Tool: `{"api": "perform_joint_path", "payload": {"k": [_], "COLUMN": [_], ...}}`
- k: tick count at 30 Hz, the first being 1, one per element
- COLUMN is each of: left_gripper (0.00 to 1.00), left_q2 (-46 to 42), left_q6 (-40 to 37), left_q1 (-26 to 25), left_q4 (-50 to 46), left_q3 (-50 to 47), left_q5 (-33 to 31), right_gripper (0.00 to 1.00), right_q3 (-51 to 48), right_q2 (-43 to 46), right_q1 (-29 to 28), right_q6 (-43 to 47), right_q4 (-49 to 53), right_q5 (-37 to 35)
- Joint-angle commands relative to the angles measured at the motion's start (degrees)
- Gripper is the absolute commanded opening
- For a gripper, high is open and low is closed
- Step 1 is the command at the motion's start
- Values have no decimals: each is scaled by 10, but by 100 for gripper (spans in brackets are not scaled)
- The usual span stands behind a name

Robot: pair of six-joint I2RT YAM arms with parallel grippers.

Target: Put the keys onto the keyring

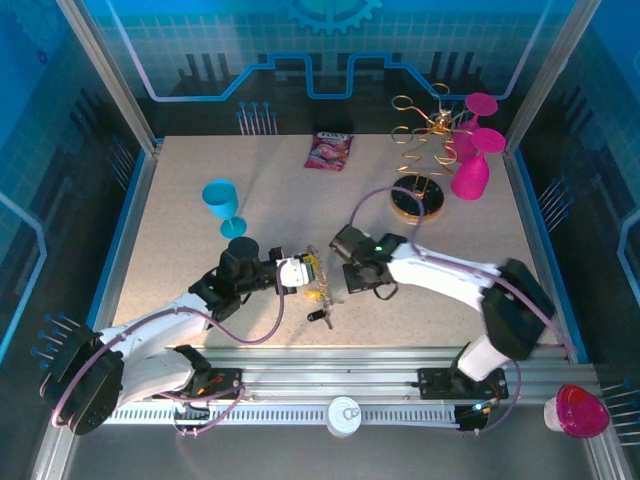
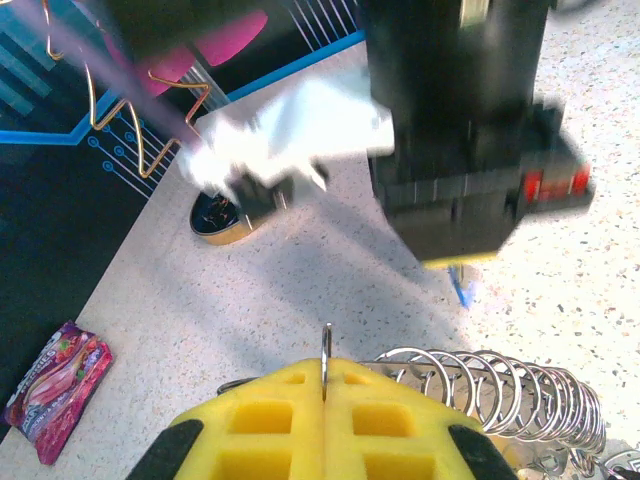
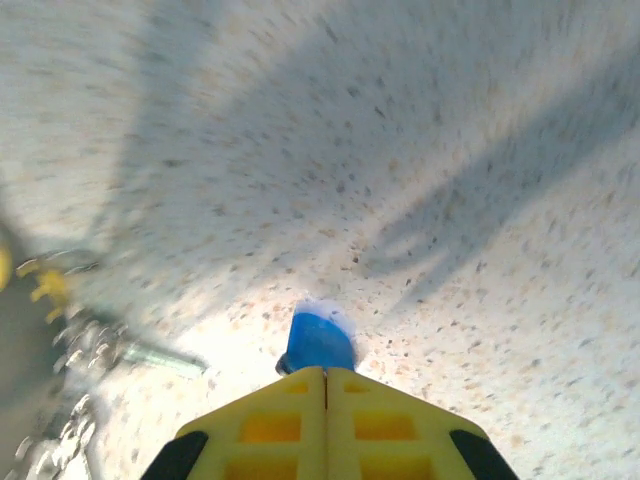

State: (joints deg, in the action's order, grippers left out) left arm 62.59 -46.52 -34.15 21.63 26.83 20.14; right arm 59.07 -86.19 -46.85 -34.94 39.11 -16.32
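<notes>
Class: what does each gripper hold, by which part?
Left gripper: the keyring, by its thin wire. Right gripper: the blue key, by its blade.

Pink sachet [image 1: 329, 150] — its print seems too blurred to read.

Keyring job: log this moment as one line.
left pincer shut on keyring | right pincer shut on blue key | left points sideways, right down, pincers close together

robot lab test cell: alu frame rail [image 1: 380, 365], blue circuit-print backdrop [image 1: 200, 50], speckled tabletop [image 1: 300, 210].
</notes>
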Motion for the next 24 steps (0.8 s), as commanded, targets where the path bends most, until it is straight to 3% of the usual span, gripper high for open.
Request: {"api": "perform_joint_path", "payload": {"k": [1,7,11,15,24], "left_gripper": [0,0,0,0,0], "left_q2": [-9,0,6,17,42], "left_q6": [0,10,30,43,69], "left_q1": [-3,-2,0,-1,-2], "left_q4": [12,22,32,31,46], "left_q3": [4,14,6,2,11], "left_q5": [5,-1,-6,2,26], "right_gripper": [0,0,0,0,0], "right_q3": [-40,-36,-68,-95,-155], "right_q2": [73,114,132,142,176], "right_q1": [54,124,181,199,174], "right_q6": [177,404,453,477,532], "right_q4": [-86,-150,-223,-271,-340], "right_q5": [96,325,489,592,615]}}
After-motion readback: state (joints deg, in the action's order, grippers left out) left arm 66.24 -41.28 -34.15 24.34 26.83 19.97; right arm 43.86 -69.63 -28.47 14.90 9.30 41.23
